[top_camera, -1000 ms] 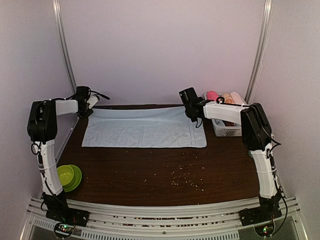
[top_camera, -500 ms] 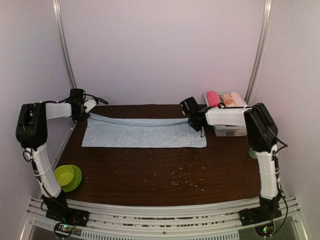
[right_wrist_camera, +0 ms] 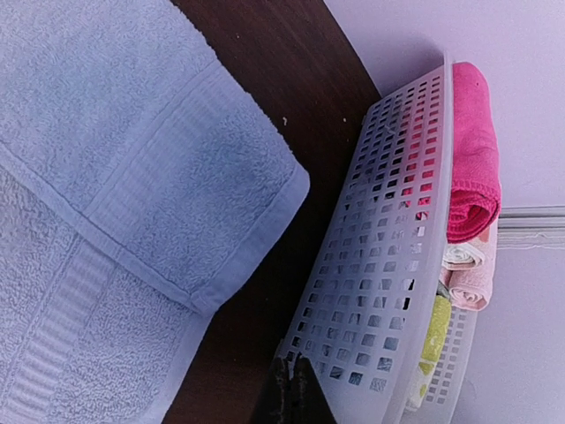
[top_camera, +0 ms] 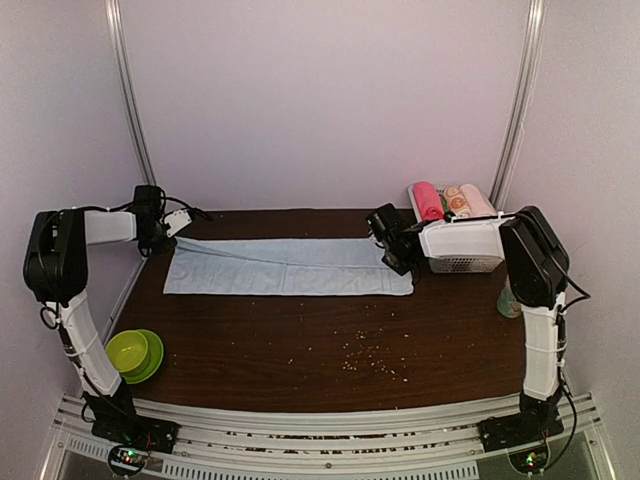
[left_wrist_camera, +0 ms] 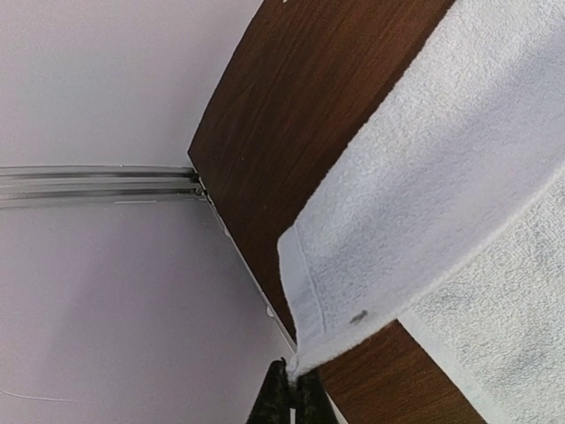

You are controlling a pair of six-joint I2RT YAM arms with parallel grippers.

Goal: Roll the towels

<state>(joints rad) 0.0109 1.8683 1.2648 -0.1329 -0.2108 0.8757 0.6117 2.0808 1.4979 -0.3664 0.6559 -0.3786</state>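
Note:
The light blue towel (top_camera: pixel 290 268) lies folded lengthwise across the back of the table. It also shows in the left wrist view (left_wrist_camera: pixel 441 177) and the right wrist view (right_wrist_camera: pixel 106 177). My left gripper (top_camera: pixel 163 238) is shut on the towel's left corner, pinched between its tips (left_wrist_camera: pixel 291 389) well above the wood. My right gripper (top_camera: pixel 402 258) is shut and empty (right_wrist_camera: pixel 291 384), between the towel's folded right corner and the basket. The magenta-pink towel (top_camera: pixel 427 200) lies rolled in the basket, as the right wrist view (right_wrist_camera: pixel 472 150) also shows.
A white perforated basket (top_camera: pixel 462 262) at the back right holds several small rolls. A green bowl (top_camera: pixel 133 352) sits at the near left edge. Crumbs (top_camera: pixel 370 358) are scattered on the dark wood. A pale green object (top_camera: pixel 508 298) stands behind the right arm.
Both grippers carried the towel's far edge towards the near side and down, folding about a third of it over. The right end now lies flat, free of the right gripper.

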